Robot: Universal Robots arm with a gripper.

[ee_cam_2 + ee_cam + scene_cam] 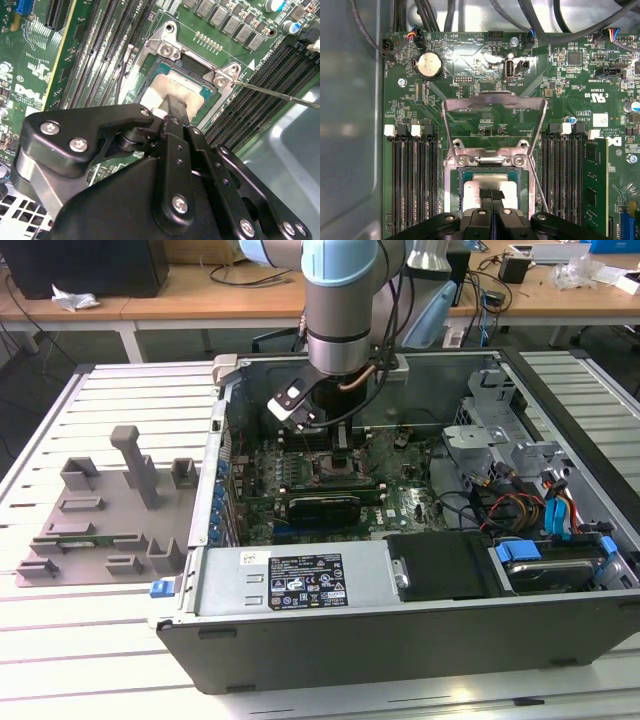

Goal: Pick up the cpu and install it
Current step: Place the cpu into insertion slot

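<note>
The gripper (491, 193) has its fingers pressed together, tips on or just above the cpu (471, 191) — it lies flat in the socket (490, 159) directly beneath them, with the hinged frame (492, 102) raised beyond.

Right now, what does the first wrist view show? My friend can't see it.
The black gripper, shut, points at the middle of the silver cpu, which lies in its socket on a green motherboard. The socket's metal cover plate stands flipped open, and dark memory slots run along both sides.
</note>
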